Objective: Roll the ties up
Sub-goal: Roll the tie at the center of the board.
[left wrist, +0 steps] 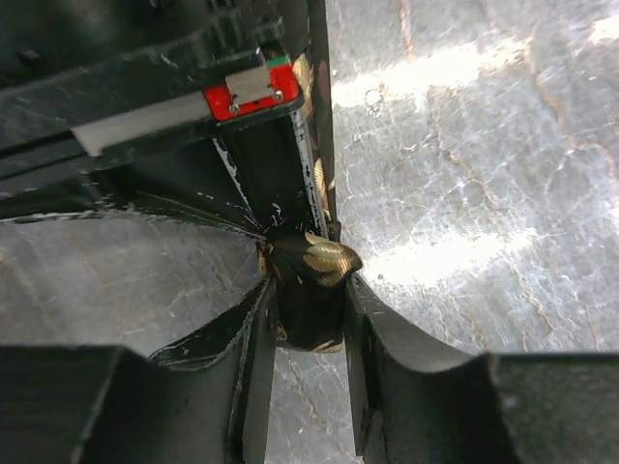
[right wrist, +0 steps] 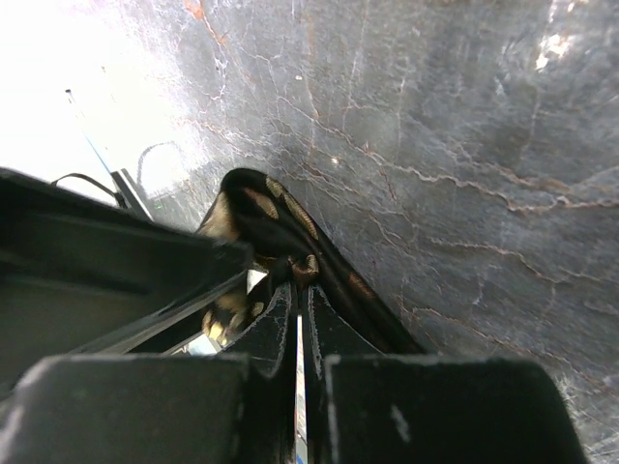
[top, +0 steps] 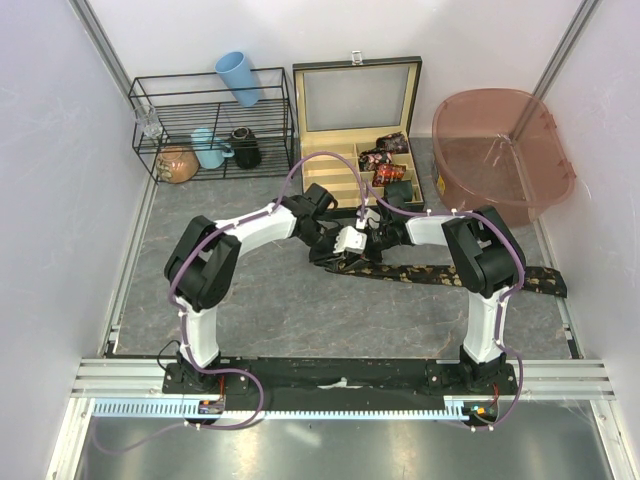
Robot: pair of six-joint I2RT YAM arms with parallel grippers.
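Note:
A dark tie with tan prints (top: 450, 273) lies flat across the mat, from the centre out to the right edge. Both grippers meet at its left end. My left gripper (top: 338, 243) is partly open around a folded part of the tie (left wrist: 311, 280), which sits between its fingers (left wrist: 253, 358). My right gripper (top: 368, 240) is shut on a fold of the same tie (right wrist: 280, 217), with its fingertips (right wrist: 280, 304) almost touching. Several rolled ties (top: 385, 160) sit in the wooden box's compartments.
The open wooden box (top: 330, 170) stands just behind the grippers. A black wire rack (top: 210, 125) with mugs, a blue cup and a black mug (top: 246, 148) is at the back left. A pink tub (top: 500, 150) is at the back right.

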